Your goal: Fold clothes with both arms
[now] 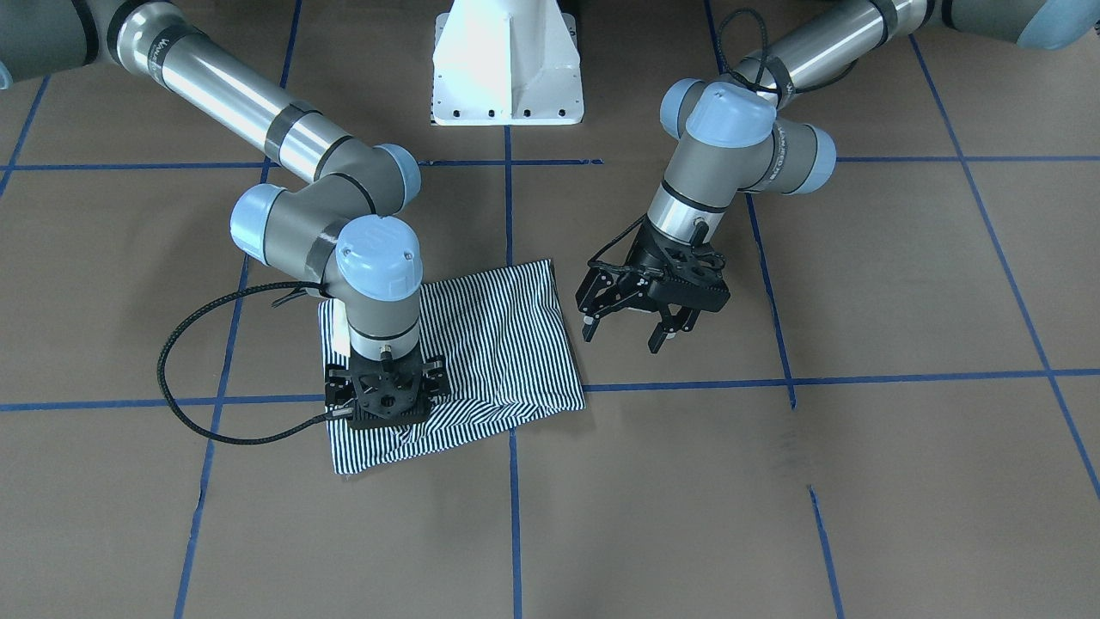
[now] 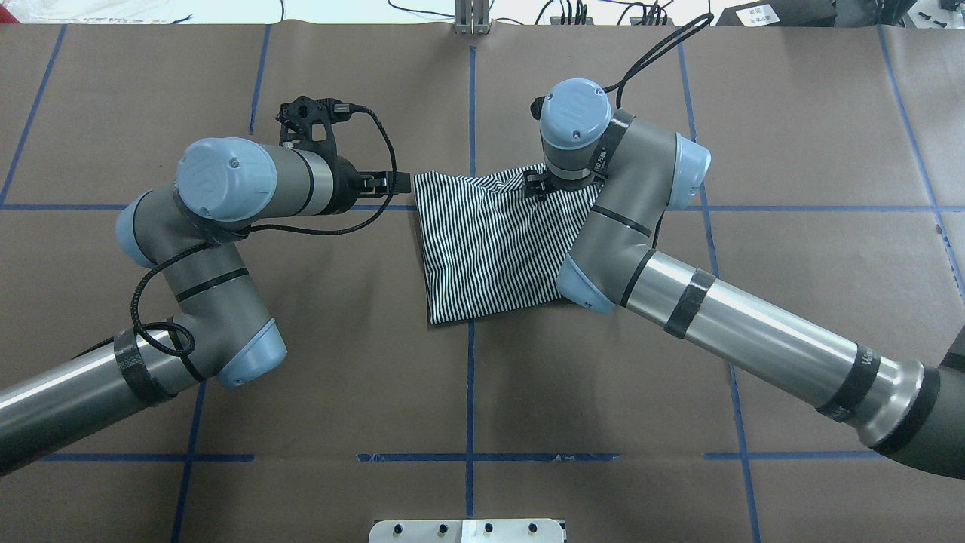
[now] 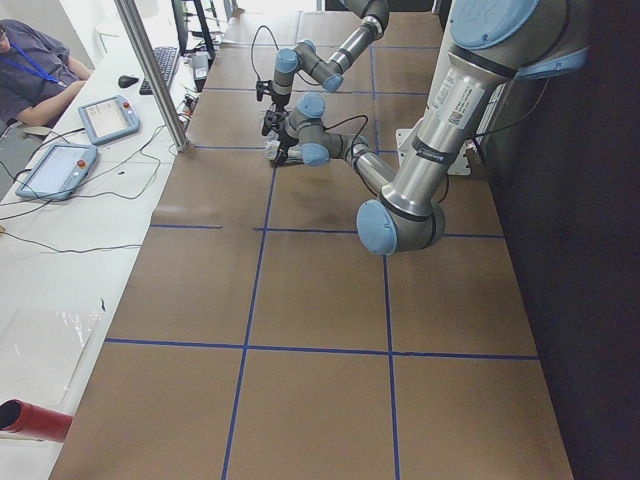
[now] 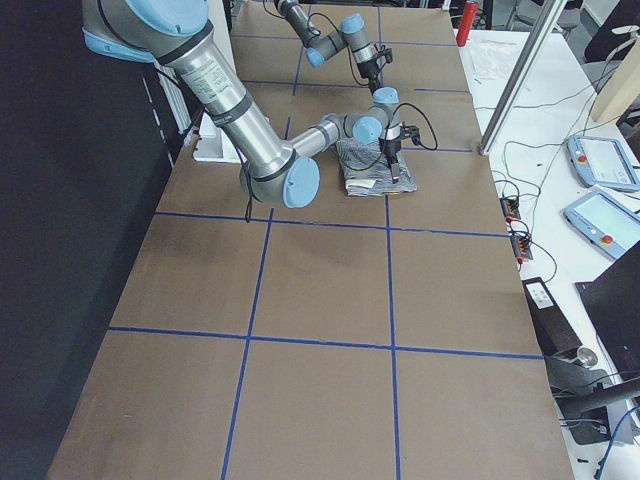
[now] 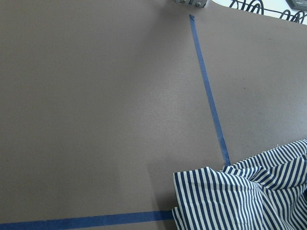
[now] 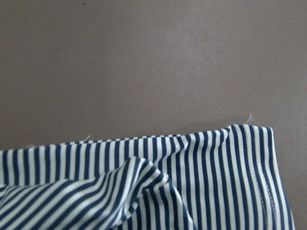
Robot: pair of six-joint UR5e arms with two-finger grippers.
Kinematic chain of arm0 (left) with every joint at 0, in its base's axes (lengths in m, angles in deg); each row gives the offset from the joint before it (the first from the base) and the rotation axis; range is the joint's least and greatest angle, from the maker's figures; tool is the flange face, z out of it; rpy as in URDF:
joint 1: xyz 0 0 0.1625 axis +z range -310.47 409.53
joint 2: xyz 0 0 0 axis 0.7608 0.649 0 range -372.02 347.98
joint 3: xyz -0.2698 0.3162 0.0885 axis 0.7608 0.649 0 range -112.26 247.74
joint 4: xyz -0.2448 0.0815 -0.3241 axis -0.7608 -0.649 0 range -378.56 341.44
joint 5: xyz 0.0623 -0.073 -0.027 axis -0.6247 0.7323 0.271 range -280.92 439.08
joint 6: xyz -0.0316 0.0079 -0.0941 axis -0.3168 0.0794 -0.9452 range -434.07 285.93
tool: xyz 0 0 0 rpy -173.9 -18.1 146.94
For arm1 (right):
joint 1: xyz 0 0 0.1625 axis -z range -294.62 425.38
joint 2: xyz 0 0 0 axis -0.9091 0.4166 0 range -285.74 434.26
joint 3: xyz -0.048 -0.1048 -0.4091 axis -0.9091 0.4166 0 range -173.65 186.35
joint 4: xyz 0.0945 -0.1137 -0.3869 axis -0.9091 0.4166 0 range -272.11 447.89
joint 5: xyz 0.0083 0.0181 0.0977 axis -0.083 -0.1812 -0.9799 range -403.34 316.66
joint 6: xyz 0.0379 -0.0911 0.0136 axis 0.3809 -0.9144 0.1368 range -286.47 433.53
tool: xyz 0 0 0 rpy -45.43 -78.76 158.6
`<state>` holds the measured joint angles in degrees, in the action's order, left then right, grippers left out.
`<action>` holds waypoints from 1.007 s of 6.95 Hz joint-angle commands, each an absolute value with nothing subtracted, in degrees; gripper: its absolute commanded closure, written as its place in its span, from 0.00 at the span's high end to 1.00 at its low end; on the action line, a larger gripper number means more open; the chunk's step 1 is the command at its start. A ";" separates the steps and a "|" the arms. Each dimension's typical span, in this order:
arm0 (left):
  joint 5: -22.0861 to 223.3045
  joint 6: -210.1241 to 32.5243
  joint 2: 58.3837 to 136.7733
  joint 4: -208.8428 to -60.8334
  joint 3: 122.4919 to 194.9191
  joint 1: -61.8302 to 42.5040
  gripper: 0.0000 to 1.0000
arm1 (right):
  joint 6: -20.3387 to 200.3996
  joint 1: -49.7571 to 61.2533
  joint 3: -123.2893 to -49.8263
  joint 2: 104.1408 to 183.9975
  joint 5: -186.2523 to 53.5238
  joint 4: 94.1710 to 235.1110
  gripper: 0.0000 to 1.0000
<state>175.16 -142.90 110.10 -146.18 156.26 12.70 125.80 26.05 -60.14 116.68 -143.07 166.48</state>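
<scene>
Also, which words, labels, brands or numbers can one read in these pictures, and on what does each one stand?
Nothing can be read for certain.
On the right arm, black lettering along the silver tube: too blurred to read.
On the left arm, dark lettering along the tube: too small to read.
On a blue joint cap, a faint mark: not legible.
On the striped shirt: no print shows.

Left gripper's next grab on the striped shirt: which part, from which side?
Probably the edge of the shirt on the robot's left, near the operator-side corner. It lies flat and uncovered beside the open left gripper, so come from that side, low, pinching the layers. The right gripper is over the other end.
</scene>
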 commanded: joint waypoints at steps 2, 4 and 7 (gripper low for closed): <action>175.32 -143.15 109.71 -146.18 156.95 12.71 1.00 | 125.56 23.03 -52.99 113.11 -142.83 166.38 1.00; 175.75 -143.15 109.01 -146.18 156.95 12.88 1.00 | 124.34 18.91 -52.80 112.33 -145.97 166.38 1.00; 178.98 -142.63 108.83 -142.95 160.18 12.71 1.00 | 117.33 11.09 -61.53 116.67 -157.39 168.82 1.00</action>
